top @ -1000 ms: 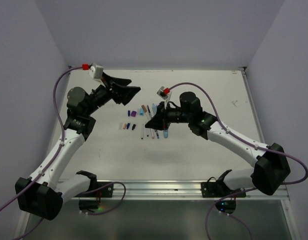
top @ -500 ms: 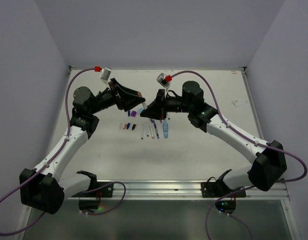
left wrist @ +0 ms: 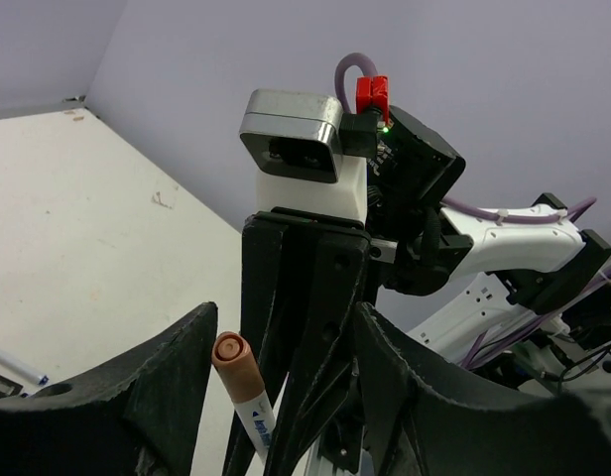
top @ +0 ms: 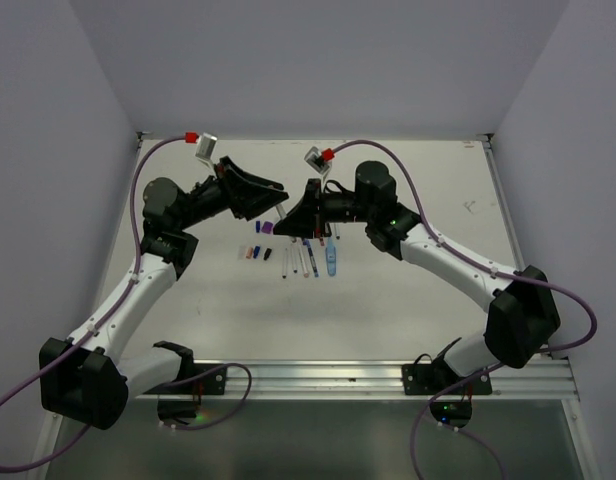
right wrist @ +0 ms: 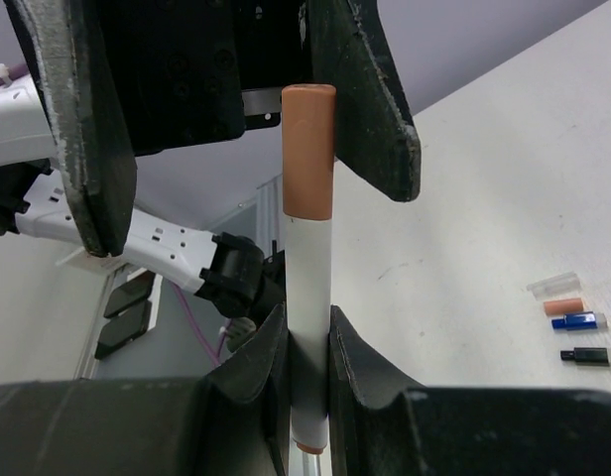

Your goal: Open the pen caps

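orange cap (right wrist: 308,149) framed between parted fingers of left gripper (top: 276,202); white pen (right wrist: 307,268) clenched in right gripper (right wrist: 307,337), above table (top: 438,200).

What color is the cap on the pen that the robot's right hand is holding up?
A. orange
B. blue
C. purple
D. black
A: in the right wrist view, the right hand pinches a white pen upright, and the cap on top is orange.
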